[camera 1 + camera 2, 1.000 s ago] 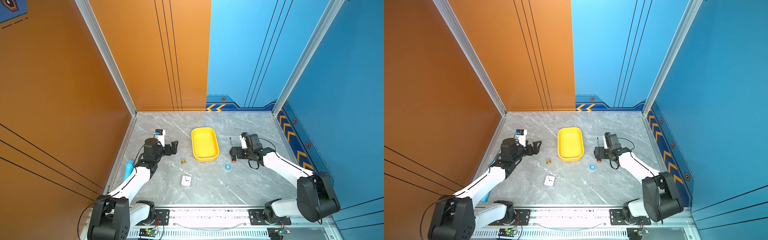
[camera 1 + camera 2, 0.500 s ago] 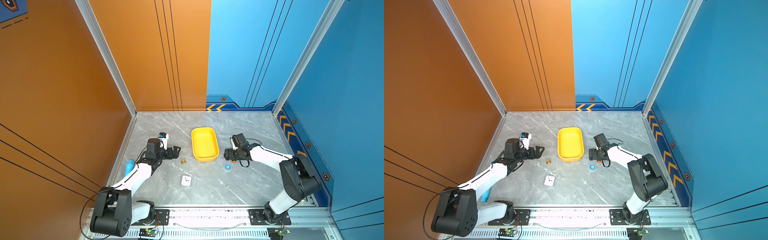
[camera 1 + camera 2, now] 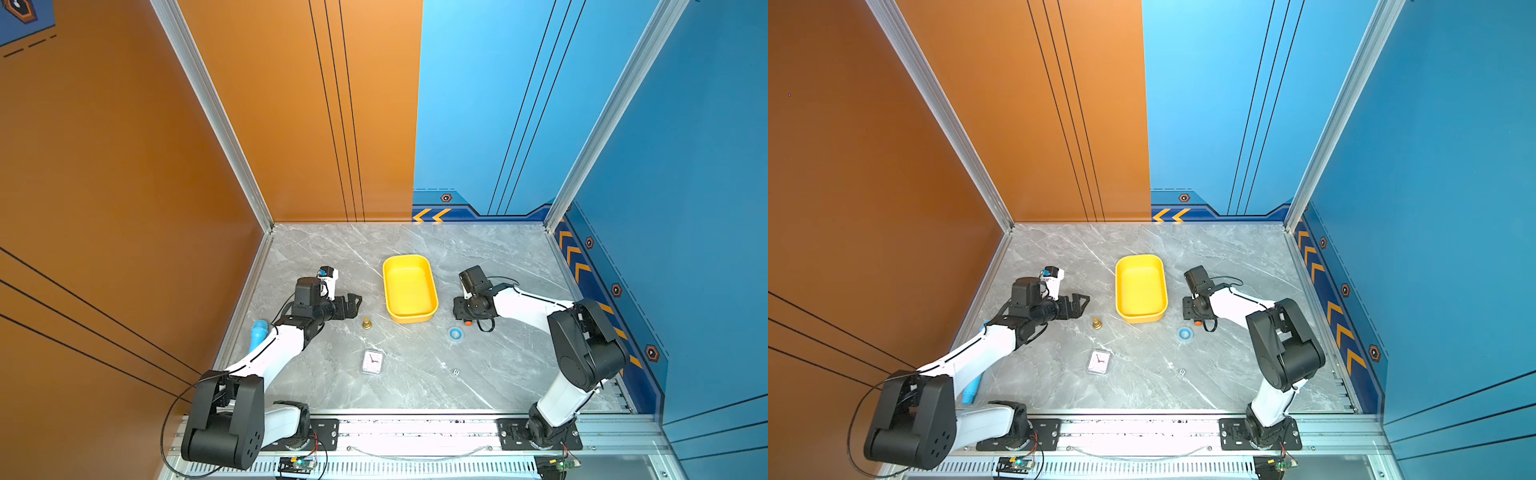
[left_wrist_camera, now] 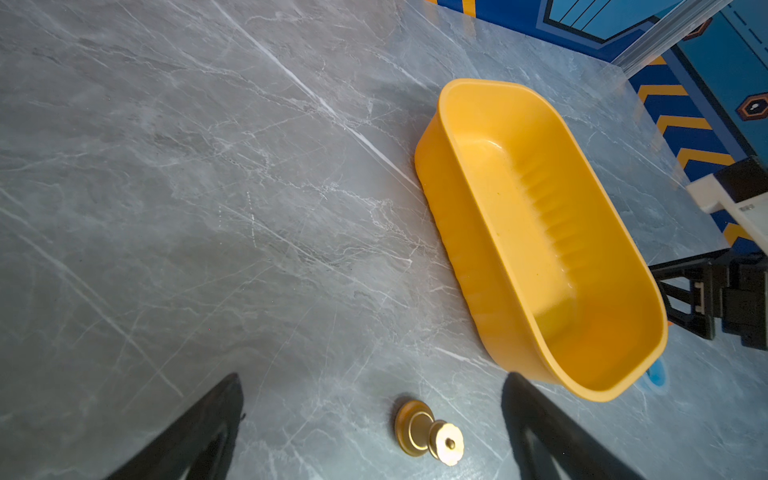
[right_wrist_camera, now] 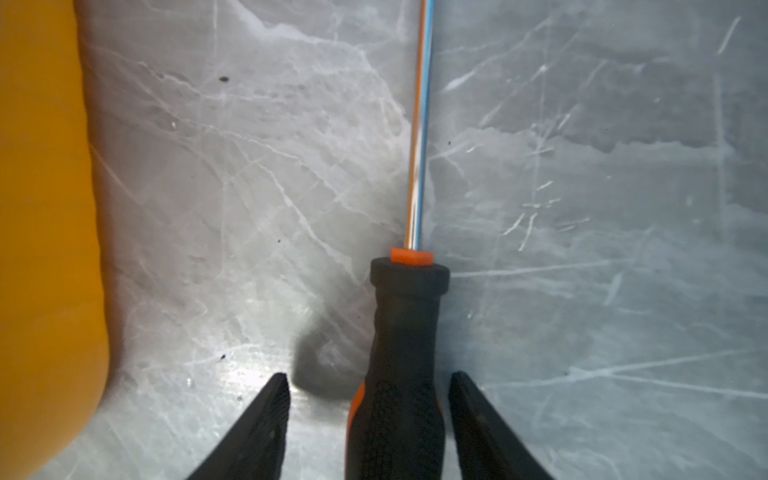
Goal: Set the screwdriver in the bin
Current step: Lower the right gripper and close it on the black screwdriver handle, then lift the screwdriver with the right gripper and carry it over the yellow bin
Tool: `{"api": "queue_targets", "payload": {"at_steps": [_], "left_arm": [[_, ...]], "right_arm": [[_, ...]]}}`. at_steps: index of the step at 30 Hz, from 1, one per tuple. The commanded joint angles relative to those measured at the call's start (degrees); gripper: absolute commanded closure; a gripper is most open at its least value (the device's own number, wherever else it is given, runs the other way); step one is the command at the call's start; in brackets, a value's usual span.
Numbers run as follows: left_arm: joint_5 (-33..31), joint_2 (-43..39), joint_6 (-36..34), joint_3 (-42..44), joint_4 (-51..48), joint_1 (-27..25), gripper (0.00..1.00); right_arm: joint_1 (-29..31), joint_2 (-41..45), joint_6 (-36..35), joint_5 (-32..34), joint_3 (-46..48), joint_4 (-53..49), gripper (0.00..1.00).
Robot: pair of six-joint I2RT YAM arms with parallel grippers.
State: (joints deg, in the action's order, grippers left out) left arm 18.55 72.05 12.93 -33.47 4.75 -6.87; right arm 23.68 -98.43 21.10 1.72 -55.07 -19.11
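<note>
Since a second ago the right arm has been swung in and lowered. The right gripper (image 5: 369, 374) has been brought down over the screwdriver (image 5: 405, 332), and its jaws have been drawn in from wide to a narrow straddle. The left arm has been shifted only a little.

In the right wrist view the black handle is seen between the two fingers, with a sliver of table (image 3: 415, 386) showing on one side and a wider gap on the other. No contact is shown, so the tool is judged not yet gripped. The screwdriver is lying flat on the table just beside the bin (image 3: 411, 316), on the right arm's side, with its shaft running along the bin's long wall. In both top views most of it is hidden under the gripper, and only its orange end shows.

The left gripper (image 3: 354, 302) is held wide and empty near a brass knob (image 3: 366, 323), on the bin's other side.

The bin is seen to be empty. The approach can be taken as done and the grasp as under way. The closing on the handle, the lift, the carry over the rim and the release are all left.
</note>
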Motion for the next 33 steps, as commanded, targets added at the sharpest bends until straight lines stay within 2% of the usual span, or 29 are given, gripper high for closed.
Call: {"api": "queue_targets", "payload": {"at_steps": [1,5,8,14,20,26,33], "left_arm": [[1.9,0.5,-1.4,-1.3,-0.8,-0.3,0.02],[2.0,0.5,-1.6,-1.3,-0.8,-0.3,0.02],[2.0,0.5,-1.7,-1.2,-0.8,-0.3,0.02],[2.1,0.2,-1.9,-1.3,-0.8,-0.3,0.02],[2.1,0.2,-1.9,-1.2,-0.8,-0.3,0.02],[2.2,0.3,-1.9,-1.4,-0.7,-0.3,0.02],[3.6,0.7,-1.2,-2.0,-0.1,-0.3,0.02]], "right_arm": [[0.3,-0.8,0.3,1.5,-1.0,-2.5,0.49],[0.1,-0.8,0.2,1.4,-1.0,-2.6,0.65],[-0.4,-0.7,0.6,0.1,-0.9,-2.6,0.84],[-0.6,2.0,1.9,-0.4,-0.8,-2.6,0.95],[-0.1,9.1,2.9,-0.1,-1.3,-3.3,0.99],[2.0,17.5,4.4,3.7,-5.8,-6.7,1.00],[6.9,18.2,7.0,6.5,-15.3,-11.8,1.00]]}}
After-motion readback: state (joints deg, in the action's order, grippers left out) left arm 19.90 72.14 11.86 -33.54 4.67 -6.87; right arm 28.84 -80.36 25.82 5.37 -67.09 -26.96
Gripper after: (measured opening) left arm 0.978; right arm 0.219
